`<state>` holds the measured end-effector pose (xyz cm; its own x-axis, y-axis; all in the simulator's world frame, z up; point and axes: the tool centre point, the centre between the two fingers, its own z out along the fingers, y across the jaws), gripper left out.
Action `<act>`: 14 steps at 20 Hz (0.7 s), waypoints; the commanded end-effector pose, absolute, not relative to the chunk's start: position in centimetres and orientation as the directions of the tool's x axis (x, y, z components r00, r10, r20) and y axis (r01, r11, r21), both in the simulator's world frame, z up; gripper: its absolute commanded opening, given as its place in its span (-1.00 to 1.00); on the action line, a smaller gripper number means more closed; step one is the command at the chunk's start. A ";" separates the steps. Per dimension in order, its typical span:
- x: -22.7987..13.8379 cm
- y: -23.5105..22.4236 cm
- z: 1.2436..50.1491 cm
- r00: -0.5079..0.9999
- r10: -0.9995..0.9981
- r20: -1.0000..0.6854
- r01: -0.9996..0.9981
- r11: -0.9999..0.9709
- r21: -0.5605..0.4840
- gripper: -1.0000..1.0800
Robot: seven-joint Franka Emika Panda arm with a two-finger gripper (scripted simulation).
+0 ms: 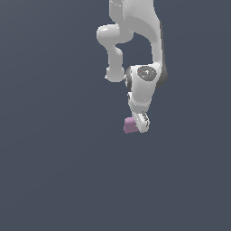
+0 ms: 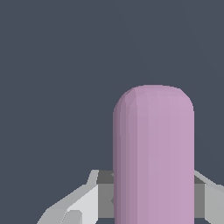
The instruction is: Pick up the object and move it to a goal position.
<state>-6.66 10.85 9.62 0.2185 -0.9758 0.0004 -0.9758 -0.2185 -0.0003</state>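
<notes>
**Block in the grip, carry step under way**

The gripper (image 1: 139, 126) is clamping the pink-mauve block (image 1: 130, 125), its fingers (image 2: 83, 203) pressing against both sides in the wrist view. The block is sitting at the arm's tip, jutting toward the exterior view's left. Judging by this, transport is proceeding; no goal marker is showing, so the next move is calling for a steady carry without loosening

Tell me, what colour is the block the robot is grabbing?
Plain pinkish-mauve, no pattern. The block shows best in the wrist view.
</notes>
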 end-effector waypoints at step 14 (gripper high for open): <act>-6.2 10.7 11.4 0.218 -0.976 0.000 -0.976 -0.218 0.000 -1.00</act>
<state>-6.34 10.71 10.77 0.2183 -0.9759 0.0001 -0.9759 -0.2183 0.0009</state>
